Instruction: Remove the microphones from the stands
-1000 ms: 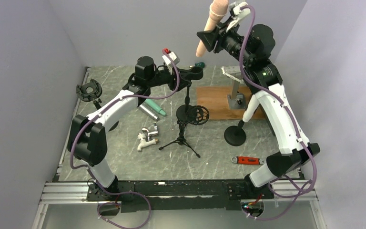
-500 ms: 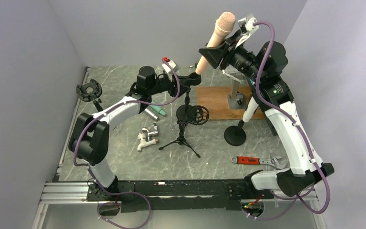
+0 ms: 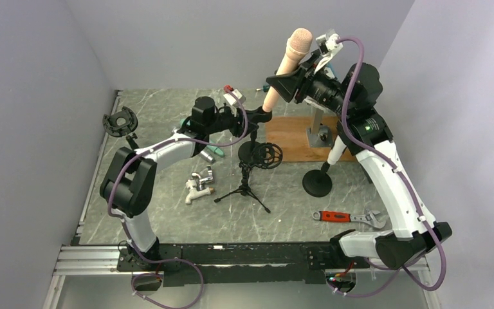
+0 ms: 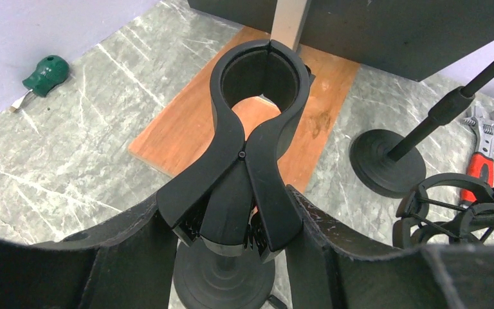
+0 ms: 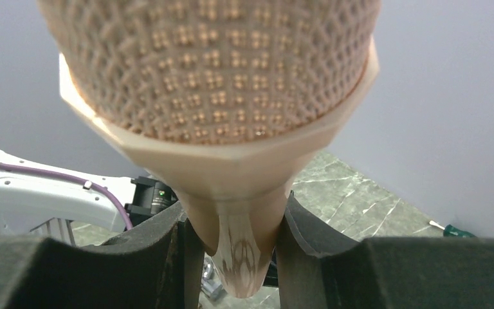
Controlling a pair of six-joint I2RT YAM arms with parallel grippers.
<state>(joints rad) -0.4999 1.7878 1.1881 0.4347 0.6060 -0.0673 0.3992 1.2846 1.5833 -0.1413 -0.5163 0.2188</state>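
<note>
Clear of the empty clip [image 4: 258, 95], the microphone [image 3: 289, 63] is held head-up by its handle in the part-closed right gripper [image 3: 283, 85] toward one o'clock, while the clip's levers are pinched by the half-open left gripper [image 3: 249, 116], apparently so the stand [image 3: 246, 179] is steadied.

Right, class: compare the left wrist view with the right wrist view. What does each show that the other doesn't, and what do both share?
Left wrist only: the empty stand clip squeezed between the left jaws, the wooden board, the red wrench. Right wrist only: the pink microphone, clamped in the right jaws. Both: the marble table and the green screwdriver.
</note>
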